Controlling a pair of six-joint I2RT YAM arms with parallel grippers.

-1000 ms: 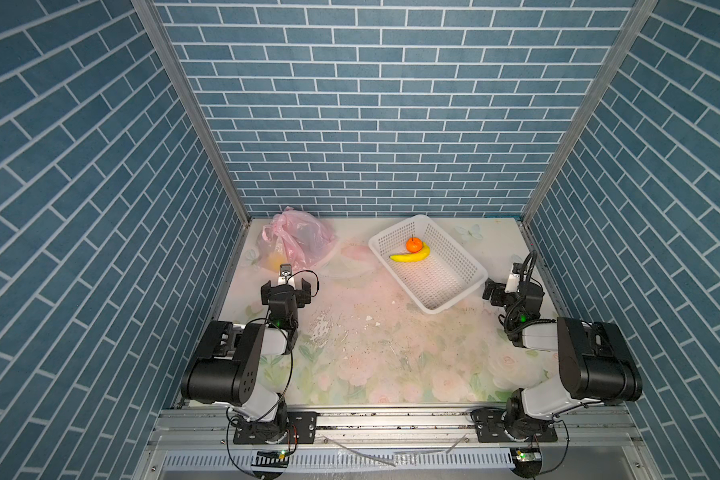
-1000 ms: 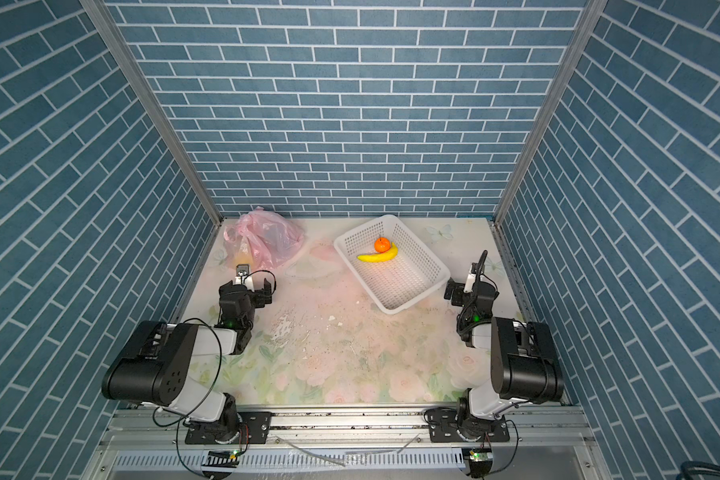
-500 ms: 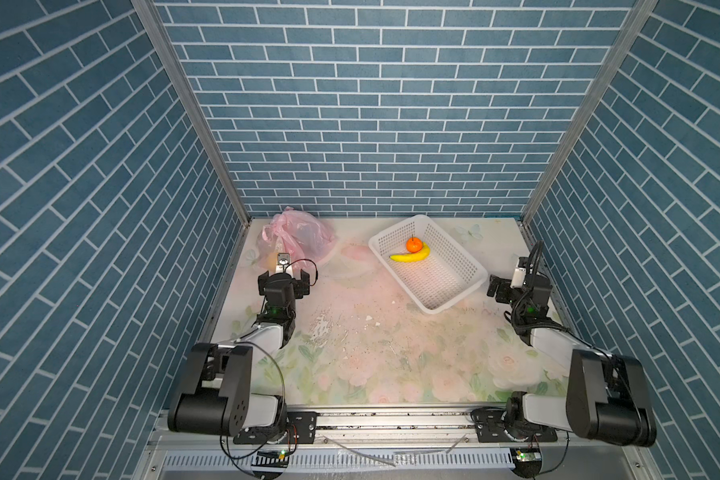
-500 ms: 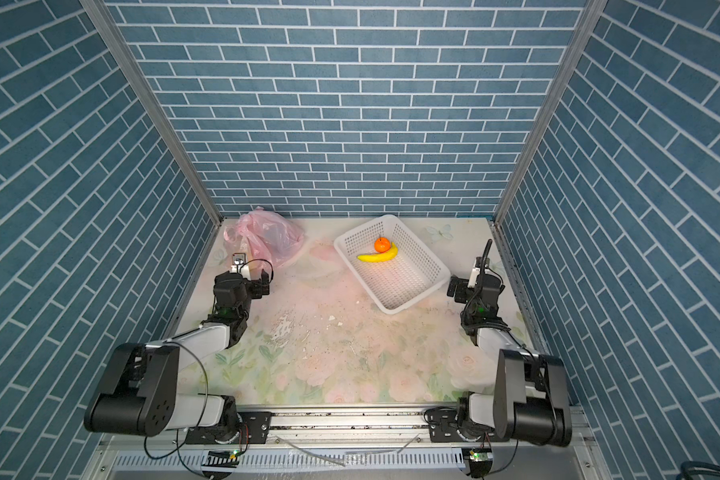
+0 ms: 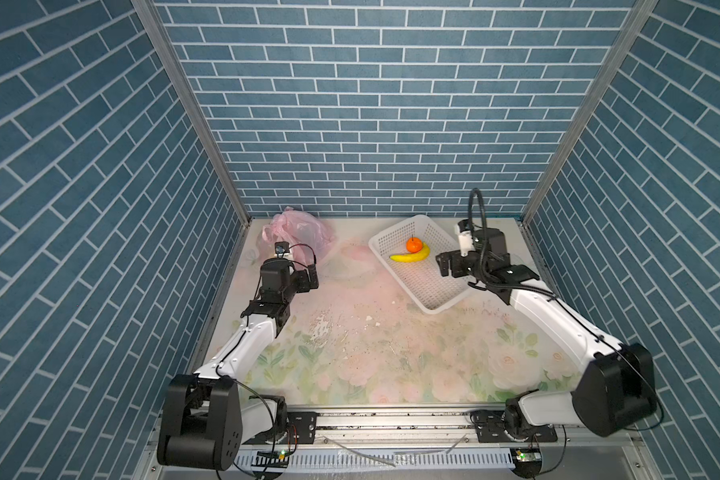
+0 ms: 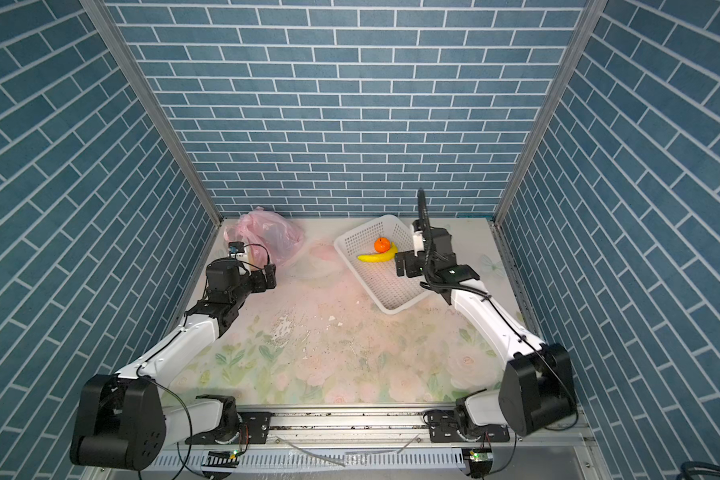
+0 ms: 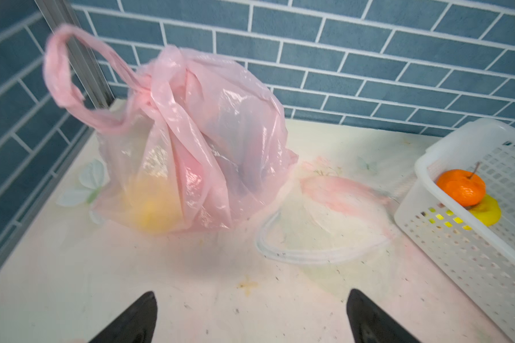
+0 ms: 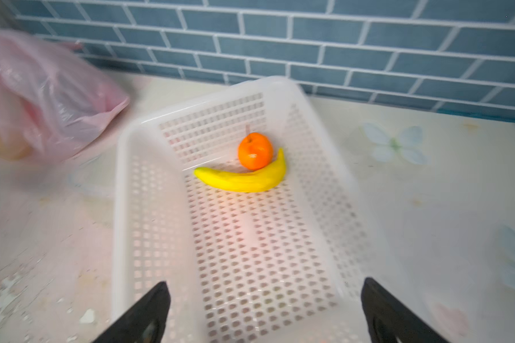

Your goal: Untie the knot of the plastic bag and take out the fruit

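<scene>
Both arms have stretched forward from their folded pose. Left gripper [image 5: 313, 275], fingers spread and empty, hangs just before the plastic bag [image 5: 304, 226] in the desk's far left corner. Its knot [image 7: 144, 89] is tied, with yellow fruit [image 7: 152, 205] inside. Right gripper [image 5: 444, 264], fingers spread, hovers over the white basket [image 5: 391, 232].

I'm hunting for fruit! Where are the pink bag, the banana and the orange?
pink bag [image 7: 208, 139]: left wrist view, its crinkled side.
banana [image 8: 244, 181]: right wrist view, middle of its curve.
orange [image 8: 254, 151]: right wrist view, its round front.
</scene>
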